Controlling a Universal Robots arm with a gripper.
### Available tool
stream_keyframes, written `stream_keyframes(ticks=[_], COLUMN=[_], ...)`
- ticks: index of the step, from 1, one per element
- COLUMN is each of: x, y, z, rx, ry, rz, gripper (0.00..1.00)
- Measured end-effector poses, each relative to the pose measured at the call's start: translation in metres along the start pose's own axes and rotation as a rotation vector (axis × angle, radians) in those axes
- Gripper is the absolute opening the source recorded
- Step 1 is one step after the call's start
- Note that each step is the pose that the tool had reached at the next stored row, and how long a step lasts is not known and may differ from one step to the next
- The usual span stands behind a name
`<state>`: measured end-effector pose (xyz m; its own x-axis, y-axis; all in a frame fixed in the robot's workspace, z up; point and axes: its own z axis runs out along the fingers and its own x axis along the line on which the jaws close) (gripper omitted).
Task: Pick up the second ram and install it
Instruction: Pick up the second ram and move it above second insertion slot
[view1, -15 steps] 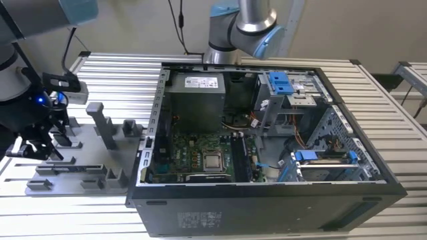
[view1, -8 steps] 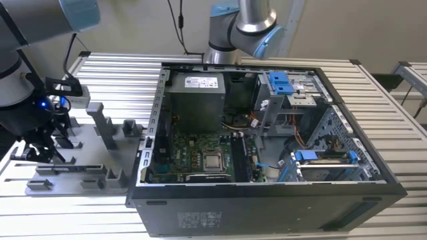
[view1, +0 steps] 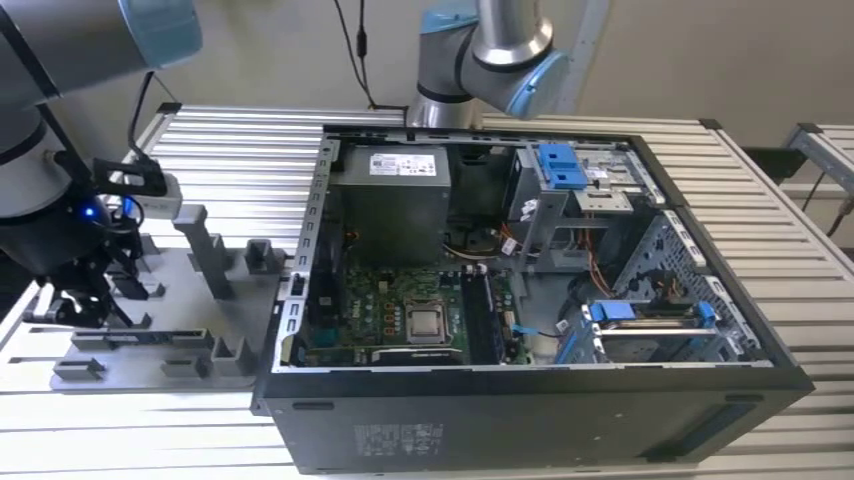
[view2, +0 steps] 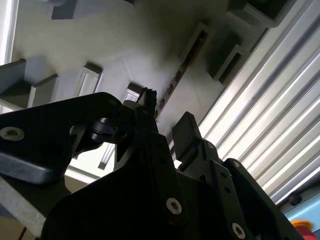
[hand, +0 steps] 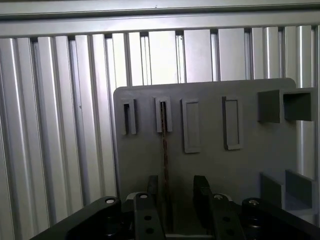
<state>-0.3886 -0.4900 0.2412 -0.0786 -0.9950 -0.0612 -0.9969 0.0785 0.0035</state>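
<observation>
The second ram (hand: 164, 145) is a thin dark stick standing on edge in a slot of the grey plastic tray (hand: 250, 165). In the second wrist view the ram (view2: 176, 75) runs away from the fingertips along the tray (view2: 125, 45). My gripper (hand: 176, 192) is open and low over the tray, one finger on each side of the stick's near end, which lies closer to one finger (hand: 152, 187). In the exterior view the gripper (view1: 83, 305) hangs over the tray (view1: 200, 300) at that view's left, with the ram (view1: 167, 336) as a dark strip beside it.
An open computer case (view1: 534, 400) lies to the exterior view's right of the tray, its motherboard (view1: 387, 310) and processor socket (view1: 427, 322) exposed. Upright posts (view1: 200, 245) rise from the tray near my arm. A second robot arm (view1: 487, 50) stands behind the case on the slatted table (view1: 240, 150).
</observation>
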Motion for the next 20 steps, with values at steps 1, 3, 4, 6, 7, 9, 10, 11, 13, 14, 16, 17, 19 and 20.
stream_keyframes(ticks=[1, 3, 4, 6, 7, 9, 10, 11, 13, 14, 16, 17, 19, 20], x=[0.0, 0.0, 0.0001, 0.0002, 0.0003, 0.0004, 0.0004, 0.0004, 0.0005, 0.0005, 0.0006, 0.0007, 0.0008, 0.0009], y=[0.0, 0.0, 0.0, 0.0, 0.0, 0.0, 0.0, 0.0, 0.0, 0.0, 0.0, 0.0, 0.0, 0.0], z=[0.0004, 0.0016, 0.0022, 0.004, 0.005, 0.0064, 0.0068, 0.0073, 0.0082, 0.0087, 0.0103, 0.0113, 0.0136, 0.0147], rx=[0.0003, 0.0004, 0.0002, 0.0002, 0.0002, 0.0002, 0.0002, 0.0001, 0.0002, 0.0003, 0.0003, 0.0002, 0.0003, 0.0001], ry=[-0.0003, -0.0003, 0.0002, 0.0003, 0.0003, 0.0003, 0.0004, 0.0004, 0.0003, 0.0003, 0.0002, 0.0003, 0.0003, 0.0004], rz=[0.0, 0.0, 0.0, 0.0, 0.0, 0.0, 0.0, 0.0, 0.0, 0.0, 0.0, 0.0, 0.0, 0.0], gripper=[0.42, 0.42, 0.42, 0.42, 0.42, 0.42, 0.42, 0.42, 0.42, 0.42, 0.42, 0.42, 0.42, 0.42])
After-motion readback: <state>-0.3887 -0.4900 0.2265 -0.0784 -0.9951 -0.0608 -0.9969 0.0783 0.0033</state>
